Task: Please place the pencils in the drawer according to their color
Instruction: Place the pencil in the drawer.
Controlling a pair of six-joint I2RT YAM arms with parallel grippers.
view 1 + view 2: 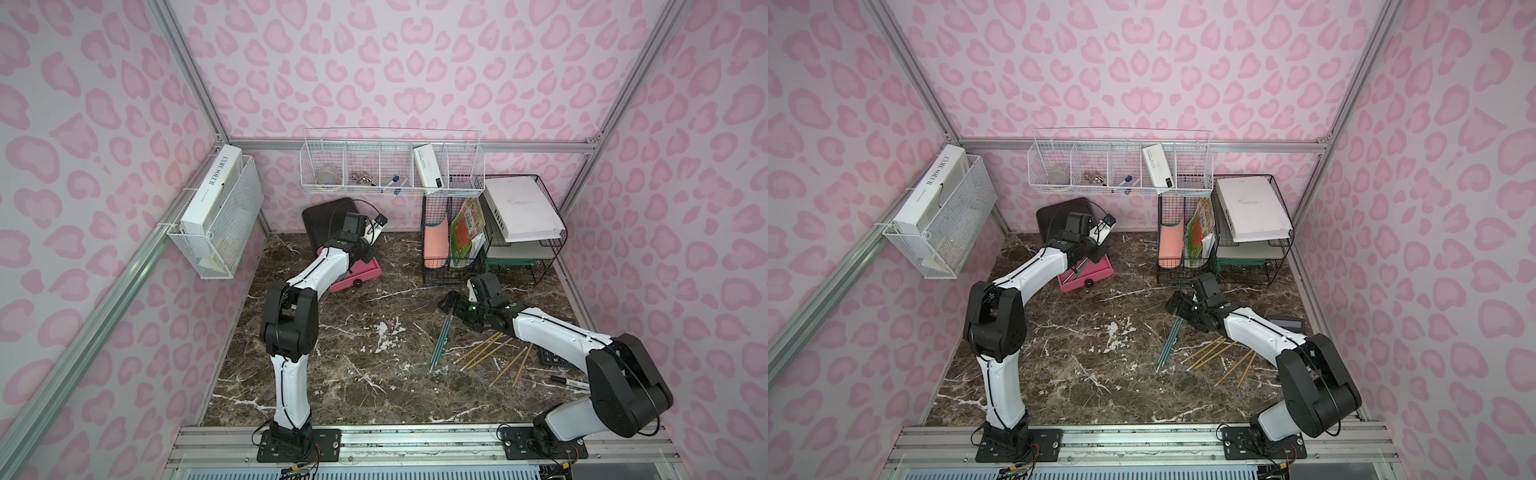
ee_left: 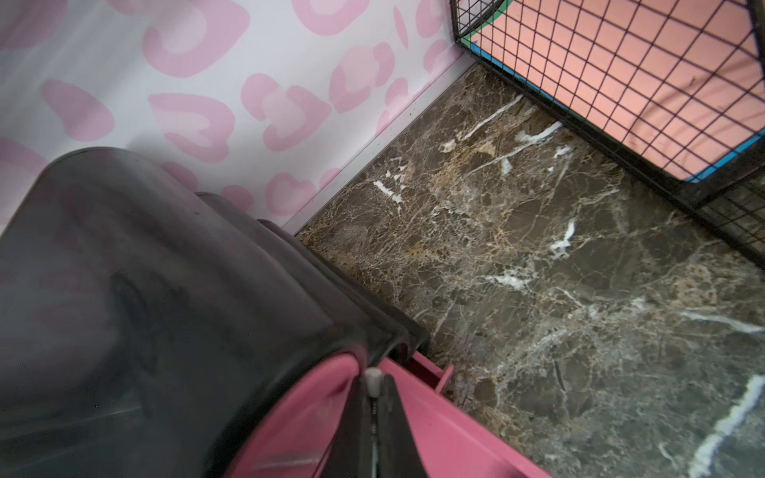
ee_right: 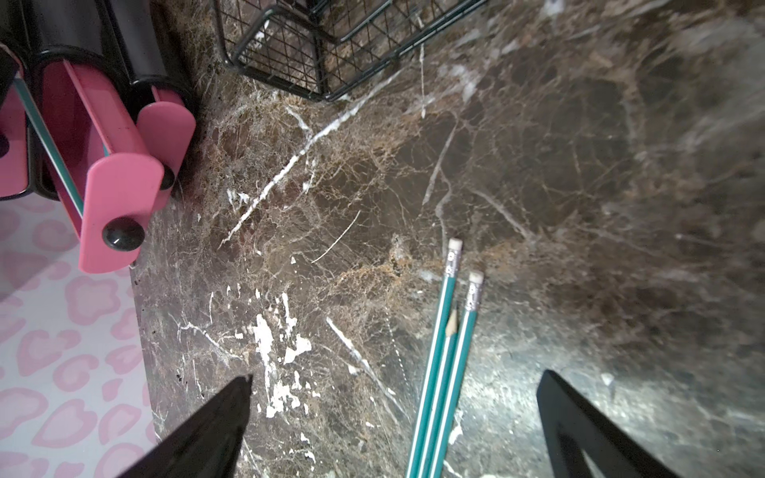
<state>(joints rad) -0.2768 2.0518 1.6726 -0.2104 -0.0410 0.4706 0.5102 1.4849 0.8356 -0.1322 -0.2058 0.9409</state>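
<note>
Over at the back left, the left arm is rising from the front rail, bending at the elbow and reaching toward the glossy, round-shouldered black cabinet. The left jaws are pinching tight on a teal pencil near its white eraser, and it is slanting down into the pulled-out drawer, smooth pink plastic with a round black knob. Across the brown, white-veined marble worktop, three teal pencils are lying side by side, showing thin white stripes and metal ferrules. The right jaws are gaping wide above them, gripping nothing. Slim bare-wood pencils are fanning out just beside, partly beneath the right arm, which is folding high at its elbow and stretching inward.
</note>
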